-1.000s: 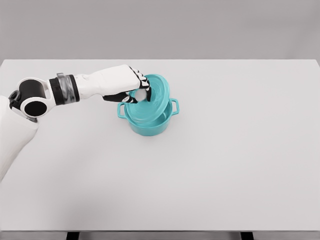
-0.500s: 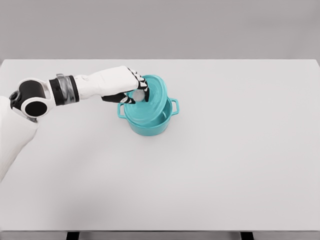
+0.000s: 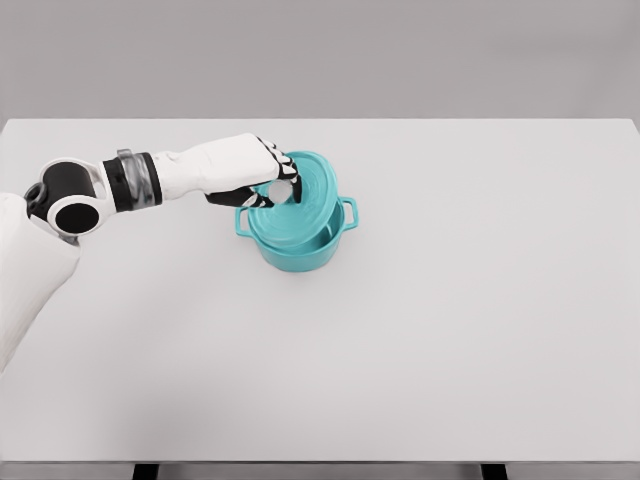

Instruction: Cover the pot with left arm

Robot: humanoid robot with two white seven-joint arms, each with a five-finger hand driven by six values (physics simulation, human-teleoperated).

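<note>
The left hand (image 3: 262,175) — fingers pinching the knob — holds the round teal lid (image 3: 300,200) tilted over the teal two-handled pot (image 3: 300,250) mid-bench (image 3: 480,300); it looks unseated — lowering and release remain.

The pot (image 3: 300,250) and lid (image 3: 305,200) look smooth, matt teal — like enamel. The tabletop (image 3: 450,320) is plain matt white; the arm (image 3: 190,170) is smooth white plastic.

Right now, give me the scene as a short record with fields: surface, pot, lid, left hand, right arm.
surface: white table
pot: teal round two-handled pot, upright, left of table centre
lid: teal round lid, tilted over the pot's opening, not seated flat
left hand: left hand gripping the lid at its knob
right arm: out of view
</note>
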